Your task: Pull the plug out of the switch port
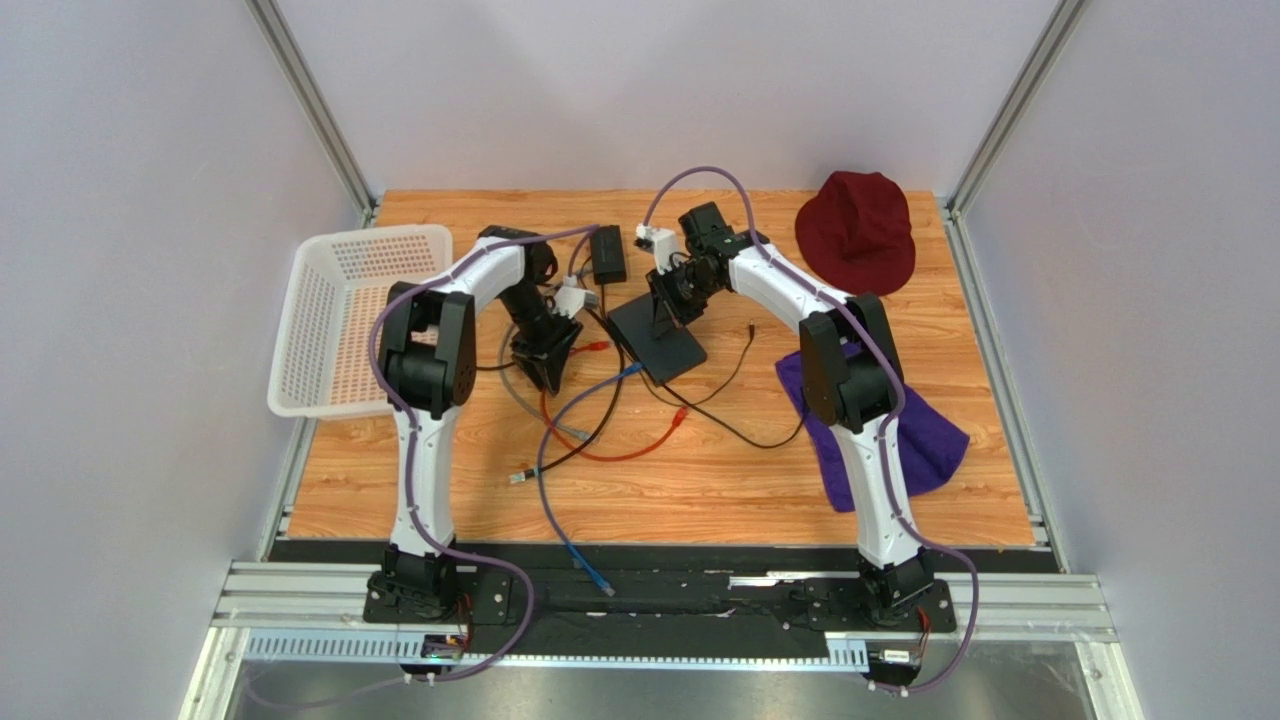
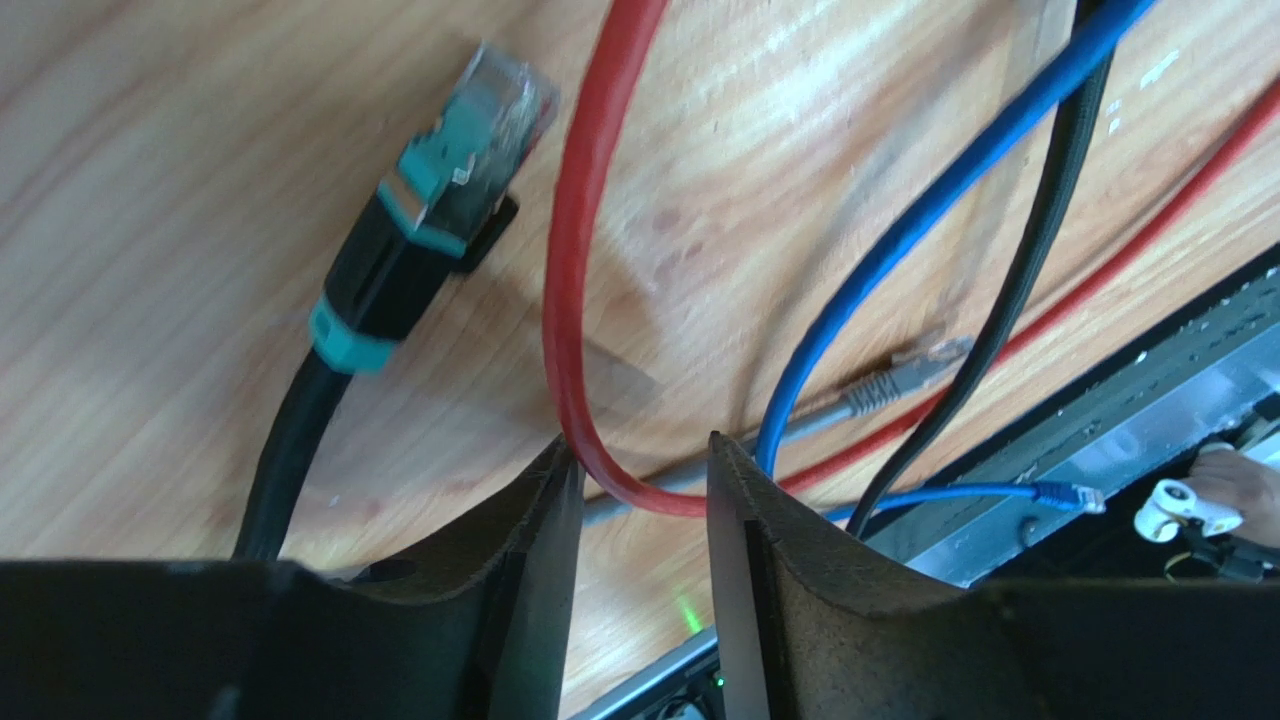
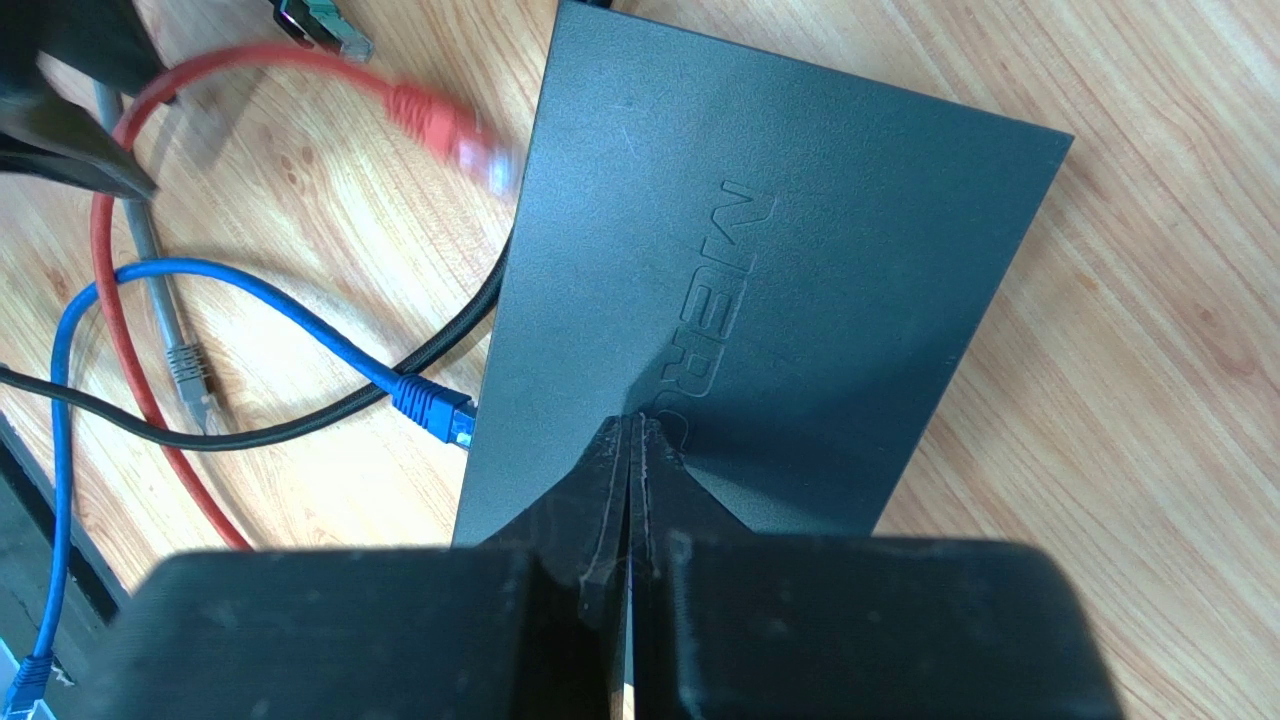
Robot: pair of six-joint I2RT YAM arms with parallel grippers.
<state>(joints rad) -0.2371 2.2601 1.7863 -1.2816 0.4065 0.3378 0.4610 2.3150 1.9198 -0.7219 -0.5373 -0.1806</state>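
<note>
The switch [image 1: 657, 333] is a flat matte-black box on the wooden table; it fills the right wrist view [image 3: 781, 255]. A blue plug [image 3: 434, 408] on a blue cable sits with its tip at the box's left edge, and also shows in the top view [image 1: 633, 366]. My right gripper [image 3: 631, 428] is shut and empty, its tips resting on the box's top face. My left gripper [image 2: 639, 468] is open over the cables left of the box. A loop of red cable [image 2: 579, 300] lies between its fingertips. A loose red plug [image 3: 446, 131] lies near the box's edge.
A loose black-and-teal plug [image 2: 451, 158], a grey plug [image 2: 894, 383] and a black cable [image 2: 1022, 255] lie on the table. A black adapter brick [image 1: 609, 252] sits behind the switch. A white basket [image 1: 353, 315] stands at left; a dark red hat [image 1: 857, 228] and a purple cloth [image 1: 924, 435] lie at right.
</note>
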